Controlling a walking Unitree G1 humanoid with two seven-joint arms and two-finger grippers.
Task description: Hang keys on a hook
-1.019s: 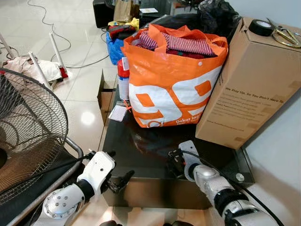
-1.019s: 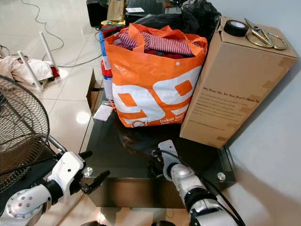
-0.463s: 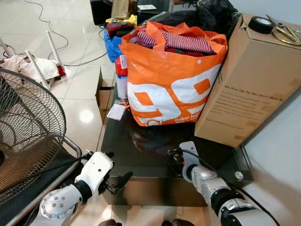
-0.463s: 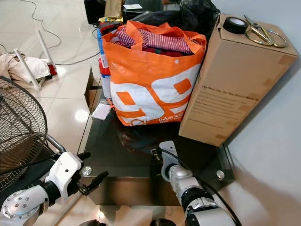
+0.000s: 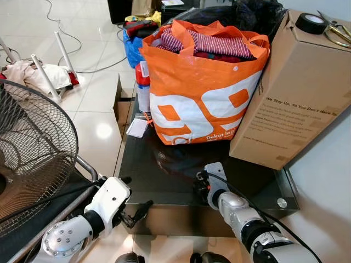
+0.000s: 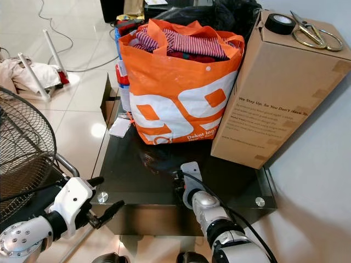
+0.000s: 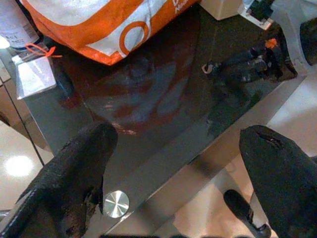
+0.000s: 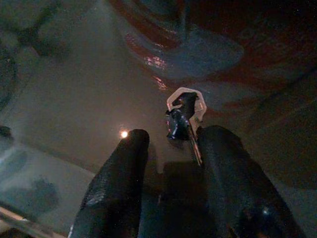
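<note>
Change: your right gripper (image 8: 168,148) sits a little lower in the head view than a second ago; mostly the camera shifted.
Right gripper: fingers parted, straddling the keys (image 8: 184,118) on the glass table (image 5: 164,181), ready to close.
Left gripper (image 5: 133,211): spread open, idle off the table's near edge.
Beyond: orange bag (image 5: 203,93), cardboard box (image 5: 296,93).

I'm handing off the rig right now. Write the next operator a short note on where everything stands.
Right gripper: low over the dark glass table, jaws open, straddling the keys but not closed on them.
Left gripper: jaws open and holding nothing, at the table's near left edge.
Keys: flat on the glass in front of the orange bag, beside the cardboard box.
Done: right gripper lined up on the keys.
Left: close on the keys, lift, find the hook and hang them.
</note>
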